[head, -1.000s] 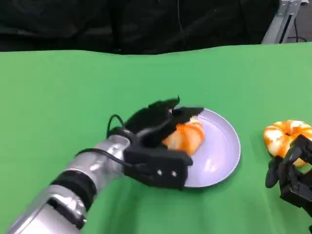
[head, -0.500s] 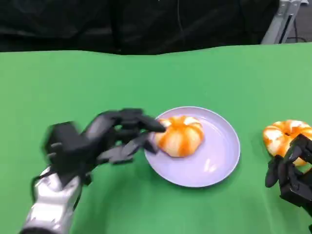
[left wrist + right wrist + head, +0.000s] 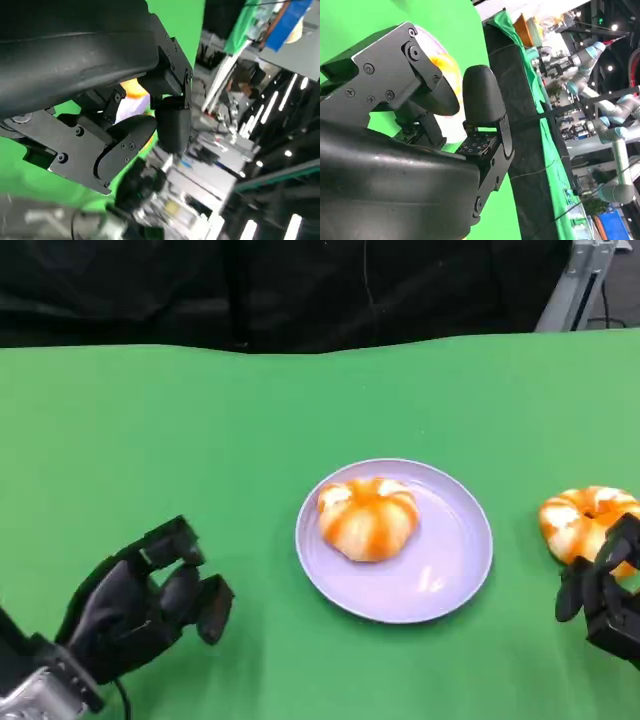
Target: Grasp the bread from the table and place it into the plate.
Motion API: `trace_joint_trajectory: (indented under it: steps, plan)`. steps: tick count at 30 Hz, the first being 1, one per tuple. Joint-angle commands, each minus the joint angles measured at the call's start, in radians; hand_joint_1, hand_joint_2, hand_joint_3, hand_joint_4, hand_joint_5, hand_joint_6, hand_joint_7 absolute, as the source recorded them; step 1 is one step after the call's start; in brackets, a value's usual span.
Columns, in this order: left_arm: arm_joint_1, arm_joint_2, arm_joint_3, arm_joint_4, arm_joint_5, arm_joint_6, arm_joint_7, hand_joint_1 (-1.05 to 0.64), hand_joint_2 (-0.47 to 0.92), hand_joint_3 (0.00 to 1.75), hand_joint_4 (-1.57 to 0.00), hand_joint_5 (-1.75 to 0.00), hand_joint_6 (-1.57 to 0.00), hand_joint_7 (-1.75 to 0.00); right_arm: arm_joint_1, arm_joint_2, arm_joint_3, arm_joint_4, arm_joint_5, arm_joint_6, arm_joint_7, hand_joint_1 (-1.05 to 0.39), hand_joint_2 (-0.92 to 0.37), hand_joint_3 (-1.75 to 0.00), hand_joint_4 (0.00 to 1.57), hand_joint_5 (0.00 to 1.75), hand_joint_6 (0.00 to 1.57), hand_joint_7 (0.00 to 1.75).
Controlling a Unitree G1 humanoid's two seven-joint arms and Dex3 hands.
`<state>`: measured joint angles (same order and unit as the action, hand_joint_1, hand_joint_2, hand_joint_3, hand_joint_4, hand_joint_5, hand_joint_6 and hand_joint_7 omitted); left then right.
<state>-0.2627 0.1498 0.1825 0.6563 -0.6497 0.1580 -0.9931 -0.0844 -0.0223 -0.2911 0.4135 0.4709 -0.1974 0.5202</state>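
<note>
1. Sitting on the lavender plate (image 3: pixel 455 565), the bread (image 3: pixel 367 517) lay left of its centre, free of both hands.
2. The left hand (image 3: pixel 140 602) hovered over the green table (image 3: pixel 200 440) well left of the plate, fingers curled in, holding nothing.
3. The right hand (image 3: pixel 605 592) stood just beside a second bread (image 3: pixel 578 517); whether it touched or gripped it, I could not tell.
</note>
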Motion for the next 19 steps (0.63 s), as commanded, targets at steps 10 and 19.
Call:
trace_joint_trajectory:
  steps: [10,19]
  plan:
    - [-0.15,0.051,0.098,0.357,0.083,-0.019,-0.147,-0.16,0.49,1.07,-0.89,-1.75,-0.83,-1.61,-0.015,-0.004,-0.004,0.001,-0.012,-0.017,-0.016,-0.05,-0.43,-1.49,0.92,1.75,0.76,1.75]
    - [-0.158,0.05,0.124,0.377,0.109,-0.018,-0.17,-0.17,0.5,1.05,-0.86,-1.75,-0.82,-1.6,-0.005,-0.001,-0.004,-0.008,-0.007,-0.015,-0.005,-0.07,-0.43,-1.48,0.93,1.75,0.76,1.74]
